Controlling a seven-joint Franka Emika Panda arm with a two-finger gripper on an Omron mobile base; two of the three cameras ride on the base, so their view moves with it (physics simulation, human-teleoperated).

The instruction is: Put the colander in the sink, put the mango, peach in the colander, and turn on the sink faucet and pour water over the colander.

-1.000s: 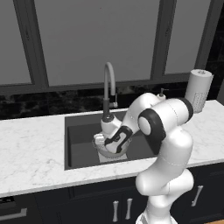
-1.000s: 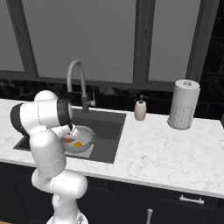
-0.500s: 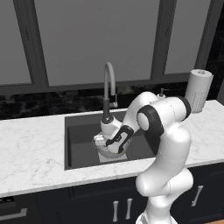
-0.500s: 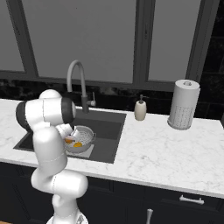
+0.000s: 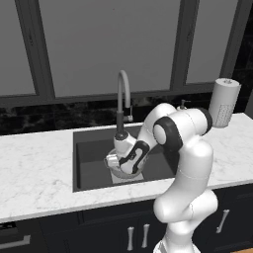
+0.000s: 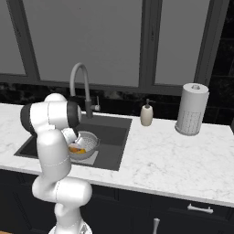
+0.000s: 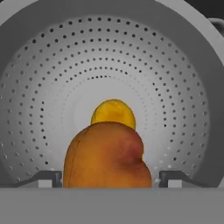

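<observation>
The silver perforated colander (image 7: 175,74) sits in the dark sink (image 5: 94,163), under the gooseneck sink faucet (image 5: 121,99). Inside it the orange-red peach (image 7: 107,157) lies in front of the yellow mango (image 7: 113,113). My gripper (image 7: 111,177) reaches down into the colander with one fingertip on each side of the peach. A narrow gap shows on both sides, so it stands open. In the right base view the colander (image 6: 90,142) shows orange fruit beside my arm. The water is out of view.
A beige soap dispenser (image 6: 146,114) and a paper towel roll (image 6: 192,109) stand on the white marble counter (image 6: 173,155) right of the sink. Dark-framed windows run behind the faucet. My arm hangs over the basin's right half.
The open fingers have come down a little around the peach, which rests in the colander. The arm has hardly moved.
</observation>
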